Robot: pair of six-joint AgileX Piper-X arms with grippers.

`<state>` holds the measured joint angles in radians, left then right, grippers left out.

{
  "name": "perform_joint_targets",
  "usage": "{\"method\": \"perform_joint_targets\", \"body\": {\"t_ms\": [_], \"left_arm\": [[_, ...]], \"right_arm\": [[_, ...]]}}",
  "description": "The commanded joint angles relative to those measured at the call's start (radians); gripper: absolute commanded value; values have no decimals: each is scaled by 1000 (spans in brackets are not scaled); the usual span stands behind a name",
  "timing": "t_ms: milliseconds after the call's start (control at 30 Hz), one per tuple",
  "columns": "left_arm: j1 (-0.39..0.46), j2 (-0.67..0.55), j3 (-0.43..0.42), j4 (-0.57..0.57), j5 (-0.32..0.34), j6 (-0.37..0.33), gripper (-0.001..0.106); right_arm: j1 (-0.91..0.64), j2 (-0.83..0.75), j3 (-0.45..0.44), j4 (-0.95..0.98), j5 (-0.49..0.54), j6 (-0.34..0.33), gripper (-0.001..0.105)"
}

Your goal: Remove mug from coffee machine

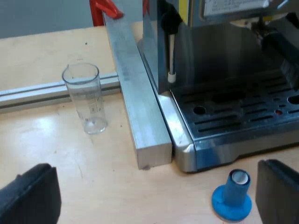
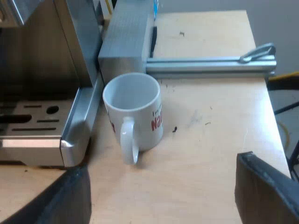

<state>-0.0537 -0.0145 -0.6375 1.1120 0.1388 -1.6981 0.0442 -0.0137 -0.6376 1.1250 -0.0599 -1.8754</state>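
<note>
Your mug [image 2: 133, 112] stands upright on the table just beside the espresso machine [image 2: 44, 53], off its tray, so the removal looks done. Your right gripper [image 2: 163, 186] hangs near the mug, fingers spread wide and holding nothing, probably to stay clear of it. Your left gripper [image 1: 154, 193], likewise spread and empty, hovers at the machine's front by the blue tamper [image 1: 232, 196]. The drip tray [image 1: 233, 105] carries no mug.

The espresso machine [image 1: 224, 60] was cut off at its top. Beside the machine, red lettering on the mug [image 2: 142, 122] curved out of sight, and markings on the measuring glass [image 1: 86, 100] were too faint to read.
</note>
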Motion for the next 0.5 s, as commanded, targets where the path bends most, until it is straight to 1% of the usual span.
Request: {"method": "perform_joint_targets", "body": {"t_ms": [33,300,333,500], "left_arm": [[2,-139,33,-18,-13,2,86],[2,-137,89,-9,-9,2,86],[2,-137,89,-10,-9,2,86],[2,-137,89,-11,-9,2,86]], "right_arm": [[-3,-40,14,-13,-5,-14,66],[-3,-38,64,-13,-5,-14,66],[-3,-38,79,-20,-5,-14,66],[-3,-38,85,-38,-5,-12,66]]}}
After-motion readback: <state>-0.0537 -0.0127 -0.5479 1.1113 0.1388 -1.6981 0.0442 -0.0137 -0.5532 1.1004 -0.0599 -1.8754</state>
